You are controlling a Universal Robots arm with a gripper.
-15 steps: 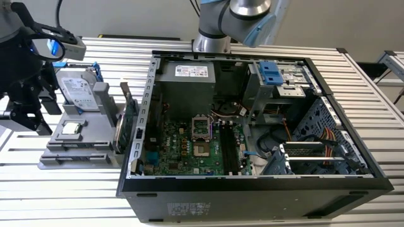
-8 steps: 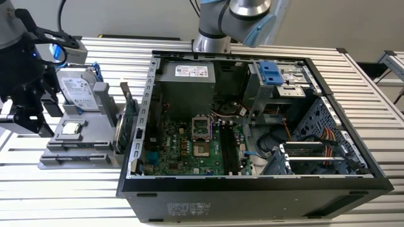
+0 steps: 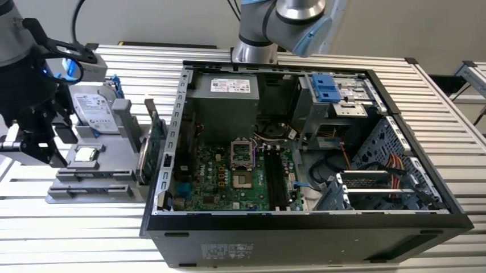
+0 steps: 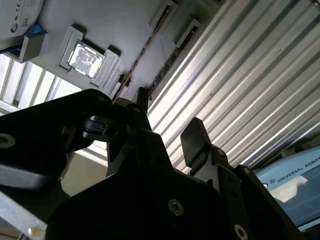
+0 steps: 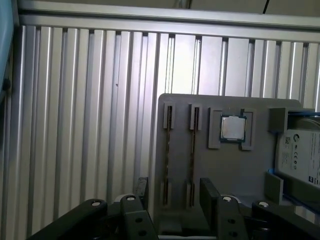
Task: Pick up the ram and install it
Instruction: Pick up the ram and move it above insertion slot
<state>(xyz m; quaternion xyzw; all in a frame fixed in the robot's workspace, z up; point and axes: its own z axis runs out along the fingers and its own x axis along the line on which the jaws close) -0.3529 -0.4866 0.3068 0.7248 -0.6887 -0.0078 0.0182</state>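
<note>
Two thin dark ram sticks (image 5: 168, 150) (image 5: 192, 150) stand on edge in side-by-side slots of a grey holder (image 5: 240, 175). In the first wrist view my gripper (image 5: 175, 192) hovers over the near end of these slots. It is open, one black finger (image 5: 142, 187) outside the first stick and the other (image 5: 207, 192) outside the second, nothing between the pads. The second wrist view shows the same open gripper (image 4: 167, 125) above the slatted table beside the holder. In the exterior view my gripper (image 3: 38, 154) hangs over the holder (image 3: 91, 190), on that view's left.
The holder also carries a processor chip (image 5: 232, 128), a hard drive in a blue frame (image 3: 95, 111) and a green card (image 3: 156, 148). An open computer case (image 3: 304, 223) lies on the exterior view's right of the holder, with the motherboard (image 3: 227, 176) and its long black memory slots (image 3: 275, 176) exposed.
</note>
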